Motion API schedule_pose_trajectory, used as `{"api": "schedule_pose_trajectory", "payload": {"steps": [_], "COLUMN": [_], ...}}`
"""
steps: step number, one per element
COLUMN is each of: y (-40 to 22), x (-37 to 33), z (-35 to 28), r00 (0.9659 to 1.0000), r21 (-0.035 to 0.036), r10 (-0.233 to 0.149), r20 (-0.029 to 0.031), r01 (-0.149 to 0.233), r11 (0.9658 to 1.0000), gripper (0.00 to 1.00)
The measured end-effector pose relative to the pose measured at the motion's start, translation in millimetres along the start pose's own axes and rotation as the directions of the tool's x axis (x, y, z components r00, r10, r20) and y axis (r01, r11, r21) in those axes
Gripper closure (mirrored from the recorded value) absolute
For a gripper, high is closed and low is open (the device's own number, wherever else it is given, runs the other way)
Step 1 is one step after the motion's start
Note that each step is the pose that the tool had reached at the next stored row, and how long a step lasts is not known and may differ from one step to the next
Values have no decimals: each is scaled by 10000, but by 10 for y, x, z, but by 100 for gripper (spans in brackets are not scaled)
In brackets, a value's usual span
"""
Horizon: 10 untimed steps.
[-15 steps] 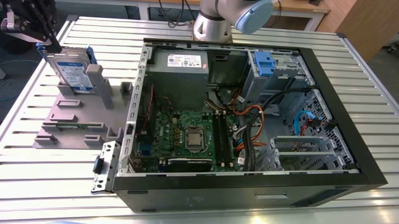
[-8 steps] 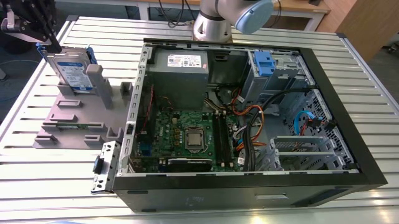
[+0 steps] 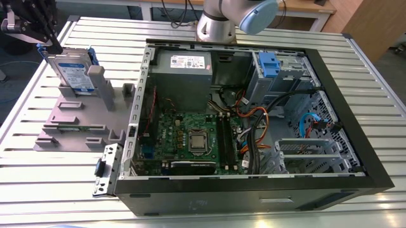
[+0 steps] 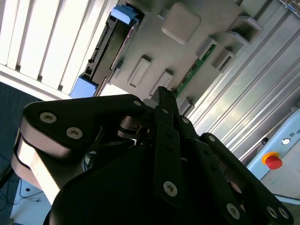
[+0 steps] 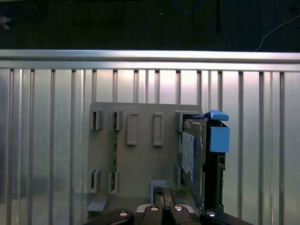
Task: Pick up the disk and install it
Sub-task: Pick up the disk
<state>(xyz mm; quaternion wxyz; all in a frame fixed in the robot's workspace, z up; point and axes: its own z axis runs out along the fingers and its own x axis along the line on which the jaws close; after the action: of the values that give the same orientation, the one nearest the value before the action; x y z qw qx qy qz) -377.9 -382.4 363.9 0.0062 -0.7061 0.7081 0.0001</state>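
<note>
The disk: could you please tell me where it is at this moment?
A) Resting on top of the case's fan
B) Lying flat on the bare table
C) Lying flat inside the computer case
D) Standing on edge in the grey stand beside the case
D: the disk stands on edge in the grey stand, to the exterior view's left of the open computer case.

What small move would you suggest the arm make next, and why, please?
Probably a small sideways shift to centre the gripper over the disk. In the first wrist view the disk stands on edge in the grey stand, off to one side of the gripper rather than under it. In the exterior view the gripper hovers near the disk's top corner.
</note>
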Motion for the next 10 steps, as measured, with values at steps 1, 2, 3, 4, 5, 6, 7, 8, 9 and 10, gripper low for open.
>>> {"api": "schedule_pose_trajectory", "payload": {"steps": [1, 2, 3, 4, 5, 6, 7, 8, 9, 10], "y": [0, 0, 0, 0, 0, 0, 0, 0, 0, 0], "x": [0, 0, 0, 0, 0, 0, 0, 0, 0, 0], "z": [0, 0, 0, 0, 0, 0, 0, 0, 0, 0], "r00": [10000, 10000, 10000, 10000, 10000, 10000, 10000, 10000, 10000, 10000], "r21": [-1, -1, -1, 0, 0, 0, -1, -1, 0, -1], "r10": [-5, -11, -17, -22, -27, -32, -38, -43, -49, -54], "r20": [-2, -3, -5, -6, -7, -9, -11, -12, -14, -15], "r01": [5, 11, 17, 22, 27, 32, 38, 43, 49, 54], "r11": [10000, 10000, 10000, 10000, 10000, 10000, 10000, 10000, 10000, 10000], "gripper": [89, 89, 89, 89, 89, 89, 89, 89, 89, 89]}}
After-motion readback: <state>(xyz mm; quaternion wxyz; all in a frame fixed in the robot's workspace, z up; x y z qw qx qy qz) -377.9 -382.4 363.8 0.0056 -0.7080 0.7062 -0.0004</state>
